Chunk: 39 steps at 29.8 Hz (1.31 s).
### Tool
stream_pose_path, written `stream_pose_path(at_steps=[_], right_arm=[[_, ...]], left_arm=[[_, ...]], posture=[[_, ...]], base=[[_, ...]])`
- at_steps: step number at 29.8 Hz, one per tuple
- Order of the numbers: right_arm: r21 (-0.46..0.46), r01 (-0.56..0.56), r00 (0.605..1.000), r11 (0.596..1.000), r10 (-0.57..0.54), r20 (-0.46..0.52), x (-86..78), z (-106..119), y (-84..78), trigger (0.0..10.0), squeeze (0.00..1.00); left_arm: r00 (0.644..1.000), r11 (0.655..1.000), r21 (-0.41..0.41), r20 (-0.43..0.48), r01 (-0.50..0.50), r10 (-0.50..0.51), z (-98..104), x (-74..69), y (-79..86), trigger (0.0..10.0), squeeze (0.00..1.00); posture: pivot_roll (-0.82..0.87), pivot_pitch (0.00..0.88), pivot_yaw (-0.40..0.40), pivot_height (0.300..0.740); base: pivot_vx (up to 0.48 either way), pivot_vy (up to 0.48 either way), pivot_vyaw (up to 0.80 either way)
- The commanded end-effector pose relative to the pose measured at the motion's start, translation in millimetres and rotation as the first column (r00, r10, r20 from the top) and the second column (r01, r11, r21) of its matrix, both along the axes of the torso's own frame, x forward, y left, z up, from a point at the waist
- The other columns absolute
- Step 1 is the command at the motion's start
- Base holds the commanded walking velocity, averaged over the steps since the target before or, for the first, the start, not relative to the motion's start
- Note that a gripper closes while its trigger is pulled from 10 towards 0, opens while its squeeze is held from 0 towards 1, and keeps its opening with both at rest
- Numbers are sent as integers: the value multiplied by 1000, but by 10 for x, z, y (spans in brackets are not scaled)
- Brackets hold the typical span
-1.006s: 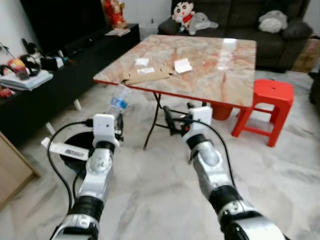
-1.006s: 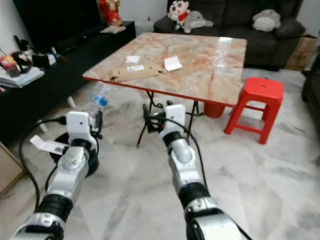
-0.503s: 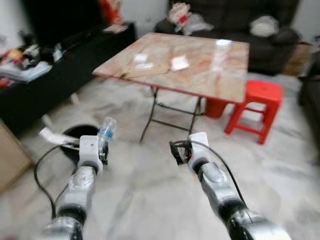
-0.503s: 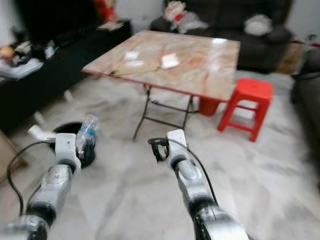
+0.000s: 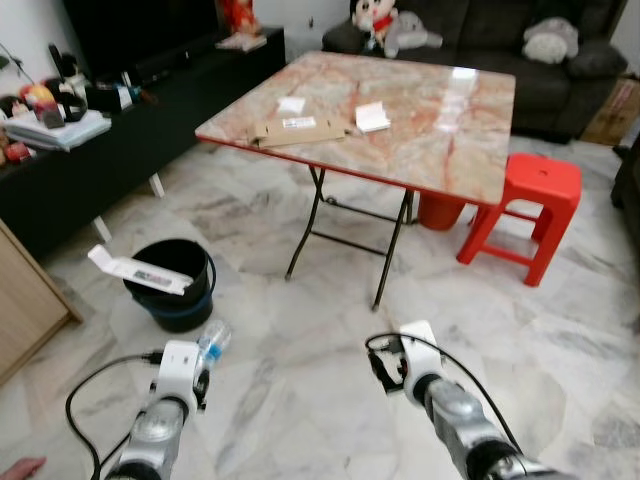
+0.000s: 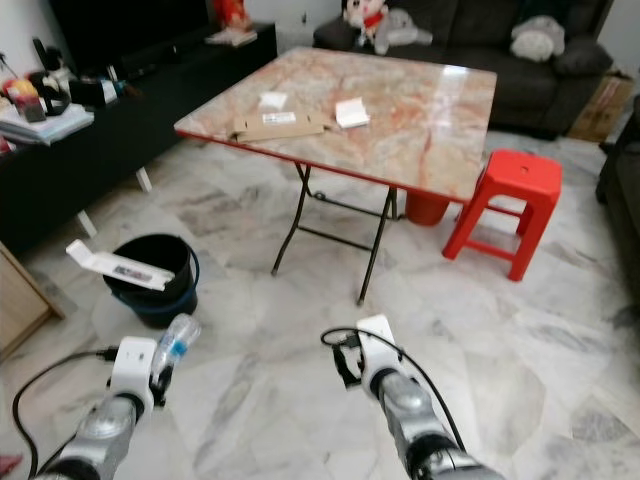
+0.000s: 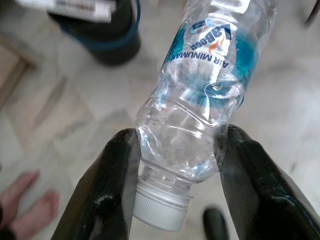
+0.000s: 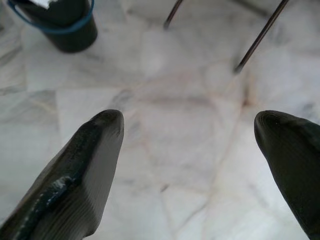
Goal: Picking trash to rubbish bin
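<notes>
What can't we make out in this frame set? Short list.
- Inside of the black bucket: head views, a white flat box lies across its rim and hides what's in it.
- Papers on the table: too small to read.
- Bottle label: left wrist view, cut off by the top edge.
- Bare feet: cut off at the frame edge.

We hold a clear plastic bottle in our left gripper above the marble floor, near a black bin with a white box across its rim; beyond the bin stand a folding table and red stool.
</notes>
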State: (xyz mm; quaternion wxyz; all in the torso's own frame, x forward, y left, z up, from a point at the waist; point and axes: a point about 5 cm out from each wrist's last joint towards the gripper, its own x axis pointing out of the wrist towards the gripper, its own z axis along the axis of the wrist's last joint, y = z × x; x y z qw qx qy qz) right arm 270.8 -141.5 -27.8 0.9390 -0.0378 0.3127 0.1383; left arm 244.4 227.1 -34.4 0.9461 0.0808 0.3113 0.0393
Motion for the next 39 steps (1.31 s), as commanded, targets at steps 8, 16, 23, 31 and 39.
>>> stream_pose_path(at_steps=[8, 16, 23, 31, 39], right_arm=[[-21, 28, 991, 999, -30, -130, -246, -207, -73, 10000, 0], [-37, 1, 991, 999, -6, -135, -280, -231, -40, 10000, 0], [-26, -2, 991, 1000, -2, -131, -283, -231, -16, 10000, 0], [-25, 3, 991, 1000, -6, -136, -301, -243, -20, 10000, 0], [-24, 1, 991, 1000, -4, -136, -303, -245, -18, 10000, 0]], left_arm=[[997, 999, 0, -73, -41, 41, -131, -160, -9, 10000, 0], [990, 996, -13, -113, -88, 86, -209, -272, -2, 10000, 0], [989, 996, -20, -117, -91, 88, -227, -301, -13, 10000, 0], [990, 994, -34, -97, -108, 104, -221, -315, 16, 10000, 0], [991, 994, -36, -90, -105, 101, -214, -303, 5, 10000, 0]], posture=[[-37, 5, -6, 740], [-33, 1, -6, 740], [-32, 0, -5, 740], [-29, 0, -6, 740], [-28, 0, -8, 740]], base=[[318, 0, 0], [319, 0, 336], [307, 0, 800], [0, 0, 800], [0, 0, 800]])
